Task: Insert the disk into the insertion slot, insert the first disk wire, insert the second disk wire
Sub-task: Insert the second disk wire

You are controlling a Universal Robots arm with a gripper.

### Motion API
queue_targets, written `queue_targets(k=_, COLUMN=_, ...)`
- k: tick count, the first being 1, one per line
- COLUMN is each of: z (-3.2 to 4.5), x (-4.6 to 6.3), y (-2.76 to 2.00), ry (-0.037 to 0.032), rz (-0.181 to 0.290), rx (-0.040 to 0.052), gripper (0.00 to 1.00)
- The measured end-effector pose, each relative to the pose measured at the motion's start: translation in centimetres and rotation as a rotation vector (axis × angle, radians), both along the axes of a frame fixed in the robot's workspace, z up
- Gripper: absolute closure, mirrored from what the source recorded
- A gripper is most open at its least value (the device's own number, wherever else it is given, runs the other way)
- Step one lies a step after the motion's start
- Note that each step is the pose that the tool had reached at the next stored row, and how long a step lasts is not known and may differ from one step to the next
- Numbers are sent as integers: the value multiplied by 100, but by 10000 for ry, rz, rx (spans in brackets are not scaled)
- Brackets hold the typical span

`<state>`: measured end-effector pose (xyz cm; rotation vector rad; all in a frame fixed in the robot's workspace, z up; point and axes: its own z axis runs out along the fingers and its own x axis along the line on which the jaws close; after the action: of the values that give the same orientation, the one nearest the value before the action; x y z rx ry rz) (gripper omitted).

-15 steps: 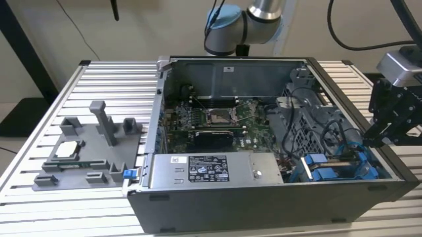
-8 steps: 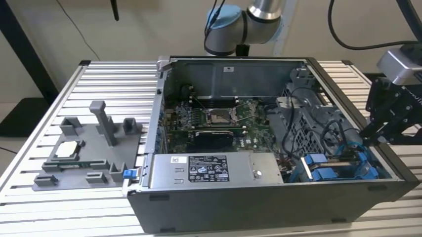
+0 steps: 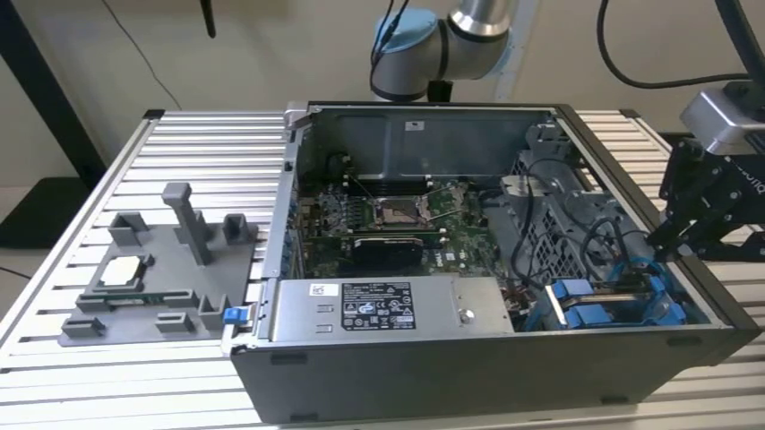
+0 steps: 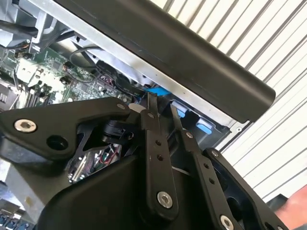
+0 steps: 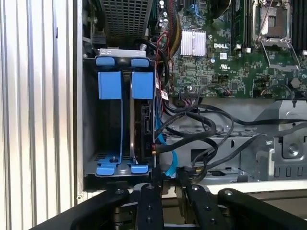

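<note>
The insertion slot (image 5: 89, 120) is a grey bay with blue rails in the open computer case's corner, at the exterior view's right (image 3: 597, 309). Two blue carrier tabs (image 5: 120, 85) stand side by side in it. The disk (image 5: 145, 122) sits edge-on under the tab nearer the motherboard, with its dark connector edge facing the cables. My black gripper (image 5: 168, 178) hangs just over the case's wall at that edge, also seen from outside (image 3: 664, 253) and in the second wrist view (image 4: 162, 103). A blue wire (image 5: 163, 143) runs from beside the disk down to the gripper, and black wires (image 5: 201, 127) loop next to it.
The motherboard (image 3: 382, 219) with its socket fills the case's middle. A grey labelled power supply box (image 3: 382, 309) lies along the front wall. On the slatted table at the exterior view's left stands a grey fixture (image 3: 156, 269) holding a chip. A perforated cage (image 5: 127, 19) sits beyond the slot.
</note>
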<state>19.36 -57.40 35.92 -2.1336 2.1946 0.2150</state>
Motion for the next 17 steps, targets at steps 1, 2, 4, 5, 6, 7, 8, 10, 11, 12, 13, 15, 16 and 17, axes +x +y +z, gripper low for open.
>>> queue_targets(k=1, z=-5, x=-1, y=0, ry=17, rz=-45, rx=5, gripper=0)
queue_targets(k=2, z=-11, x=-1, y=0, ry=39, rz=-83, rx=6, gripper=0)
queue_targets(k=4, z=-17, x=-1, y=0, ry=57, rz=-129, rx=4, gripper=0)
queue_targets(k=5, z=-21, x=0, y=0, ry=64, rz=-149, rx=5, gripper=0)
queue_targets(k=6, z=-23, x=0, y=0, ry=69, rz=-171, rx=6, gripper=0)
queue_targets(k=7, z=-25, x=0, y=0, ry=70, rz=-192, rx=8, gripper=0)
queue_targets(k=8, z=-26, x=0, y=0, ry=70, rz=-211, rx=16, gripper=100)
queue_targets(k=10, z=-27, x=1, y=0, ry=70, rz=-243, rx=38, gripper=100)
queue_targets(k=11, z=-28, x=0, y=0, ry=70, rz=-256, rx=55, gripper=100)
queue_targets(k=12, z=-28, x=0, y=0, ry=71, rz=-264, rx=69, gripper=100)
queue_targets(k=13, z=-29, x=0, y=0, ry=71, rz=-268, rx=75, gripper=100)
queue_targets(k=15, z=-28, x=0, y=0, ry=71, rz=-270, rx=77, gripper=100)
queue_targets(k=16, z=-28, x=0, y=0, ry=70, rz=-271, rx=77, gripper=100)
queue_targets(k=17, z=-28, x=0, y=0, ry=70, rz=-271, rx=77, gripper=100)
